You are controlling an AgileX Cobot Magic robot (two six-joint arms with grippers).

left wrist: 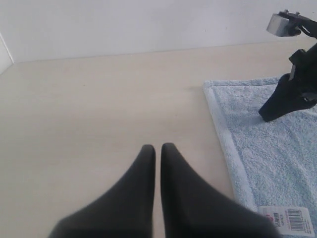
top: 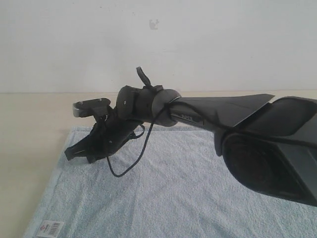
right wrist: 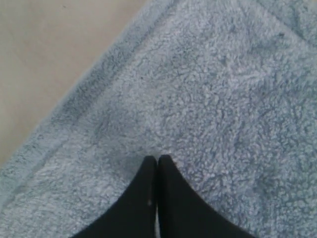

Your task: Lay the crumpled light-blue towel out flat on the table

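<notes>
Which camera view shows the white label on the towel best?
The left wrist view: the label is large there, its barcode visible, at a corner of the towel. The exterior view shows the label smaller, near the picture's bottom edge. The right wrist view shows only towel, no label.

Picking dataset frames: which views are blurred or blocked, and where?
Exterior view: the dark right arm is blurred, hiding part of the pale light-blue fluffy towel; left wrist view: evenly lit, black left gripper's base blurred; right wrist view: slightly soft, no glare.

Light-blue towel (top: 173, 193), white label (top: 49, 228), beige table (top: 29, 148), black pincers.
</notes>
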